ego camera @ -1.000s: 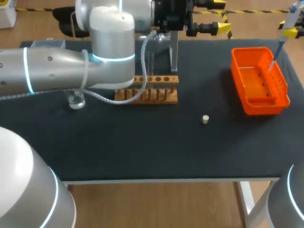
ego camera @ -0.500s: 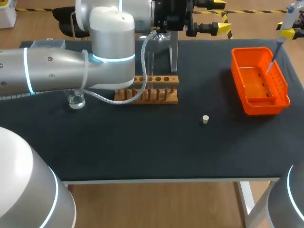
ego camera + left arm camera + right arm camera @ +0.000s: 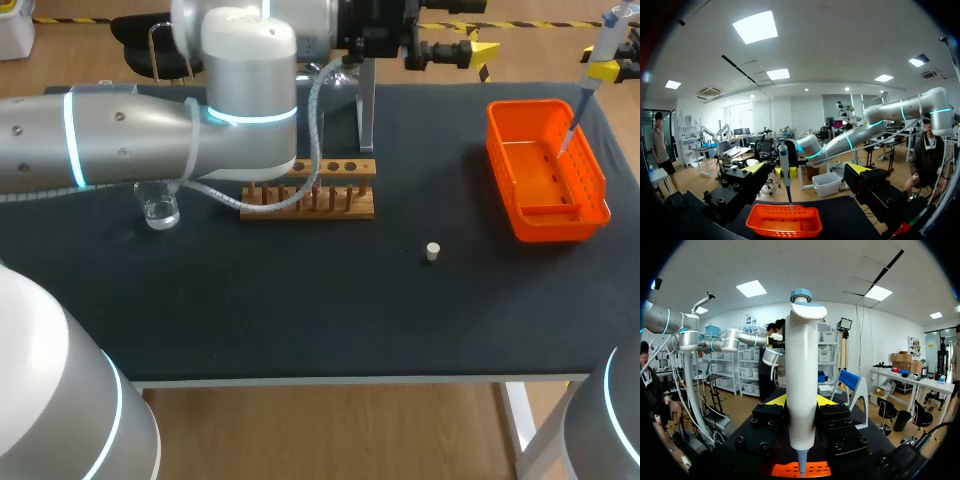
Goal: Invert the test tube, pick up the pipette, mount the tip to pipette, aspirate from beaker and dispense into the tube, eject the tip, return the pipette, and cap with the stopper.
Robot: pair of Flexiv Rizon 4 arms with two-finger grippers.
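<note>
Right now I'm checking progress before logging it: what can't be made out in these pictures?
Test tube: head view, left arm and its cable cover part of the rack.
Beaker level: head view, too small, glass clear.
Pipette tip contents: every view, too thin.

1. The silver left arm, banded with cyan light rings, enters from the left of the head view and bends at a white joint in the upper middle of the frame.
2. The left gripper points sideways toward the frame's right, above the tabletop's far edge, jaws wide apart.
3. The right gripper sits in the upper right corner, jaws closed on an upright white pipette with a blue cap.
</note>
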